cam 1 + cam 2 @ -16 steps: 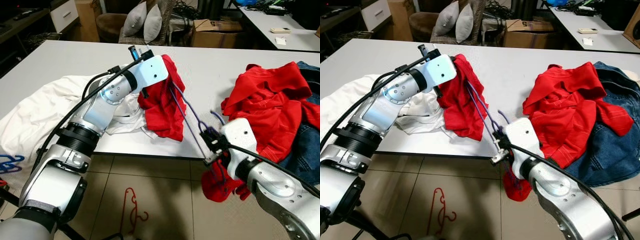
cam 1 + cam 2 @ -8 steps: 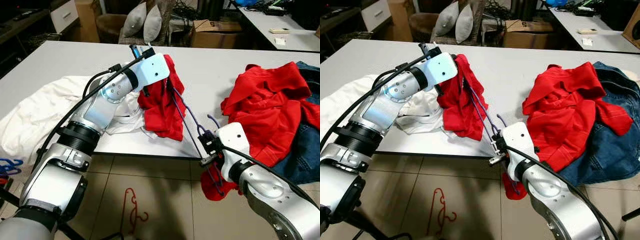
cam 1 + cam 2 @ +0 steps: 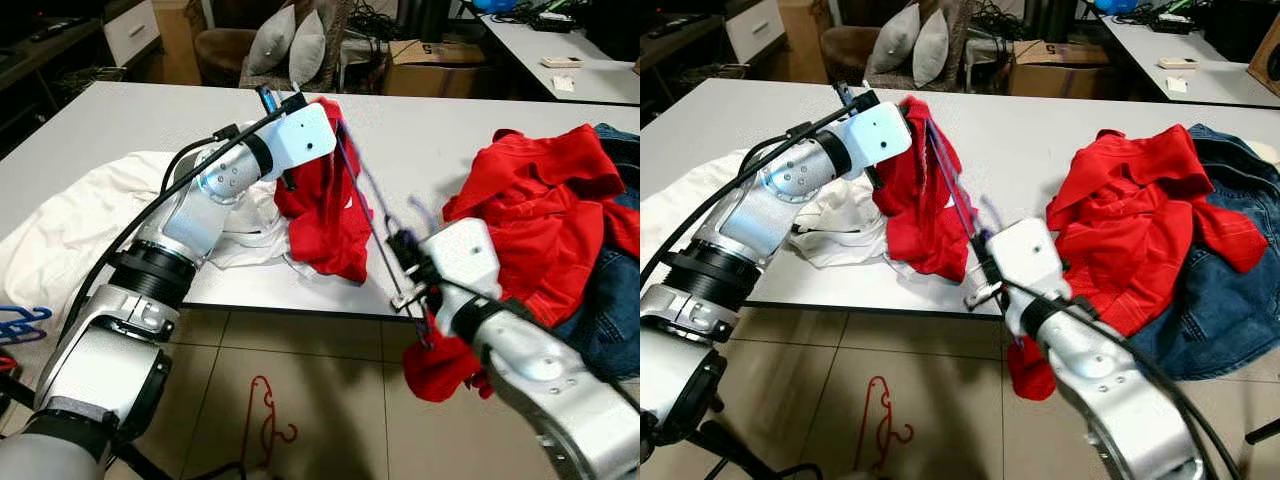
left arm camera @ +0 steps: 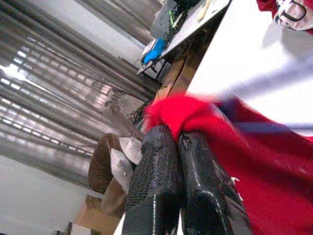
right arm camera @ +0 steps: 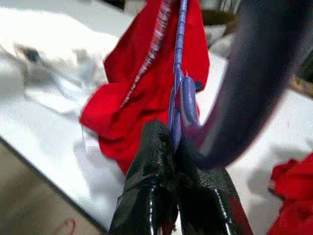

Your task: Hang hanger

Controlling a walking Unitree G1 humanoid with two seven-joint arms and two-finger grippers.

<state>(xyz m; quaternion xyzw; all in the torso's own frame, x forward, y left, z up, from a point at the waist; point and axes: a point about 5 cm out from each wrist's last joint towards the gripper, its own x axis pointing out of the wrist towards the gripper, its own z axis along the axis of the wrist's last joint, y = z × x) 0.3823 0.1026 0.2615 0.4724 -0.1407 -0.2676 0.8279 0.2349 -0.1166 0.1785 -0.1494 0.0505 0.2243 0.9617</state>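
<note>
Over the white table [image 3: 420,140], the left gripper [image 4: 183,147] fingers pinch a red garment [image 3: 325,215]; the right gripper [image 5: 172,139] fingers clamp a purple hanger [image 5: 178,63] near the table's near edge.

Soft matt red cloth [image 3: 325,215]; thin glossy purple plastic hanger [image 3: 375,225]; smooth white table [image 3: 120,120]; textured rubbery black fingers [image 4: 154,191].

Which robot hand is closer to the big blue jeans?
The right. The right gripper holds the purple hanger at the table's front edge, nearer the jeans. The left gripper pinches the red garment farther away.
</note>
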